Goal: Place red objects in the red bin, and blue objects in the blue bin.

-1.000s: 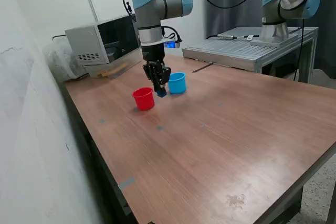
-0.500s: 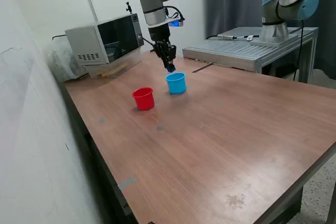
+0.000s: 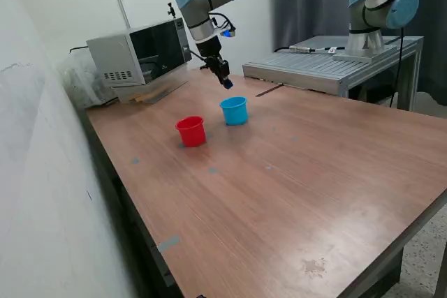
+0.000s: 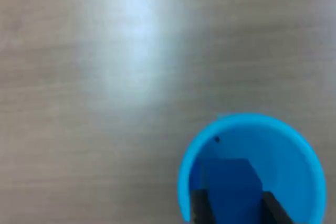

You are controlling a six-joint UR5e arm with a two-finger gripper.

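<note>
Daylight glare sits on the brown wooden table (image 3: 293, 172), and I take the light blue cup (image 3: 235, 110) as my mark for everything else. Farthest toward the exterior view's left, well back from the cup against the wall, stands a grey box of equipment with a dark front panel (image 3: 136, 52). Nearer, just beside the blue cup on that same side and a little closer to the front edge, is the red cup (image 3: 191, 131); the two stand upright and apart, not touching. I cannot see inside the red one from here.

Above the blue cup, raised clear of its rim and slightly behind it, hangs the gripper (image 3: 225, 82) at the end of the arm. A dark blue cube (image 3: 228, 84) shows at its tip. In the wrist view the same blue cube (image 4: 231, 186) is pinched between the two dark fingers (image 4: 199, 208), one on each side of it, with the round blue cup (image 4: 185, 171) open directly below, so cube and cup line up. Whether anything else lies in the cup's bottom I cannot tell, since the cube covers most of it.

Toward the exterior view's right, well beyond the blue cup, a grey metal bench (image 3: 328, 64) carries the base of a second arm (image 3: 370, 19).
</note>
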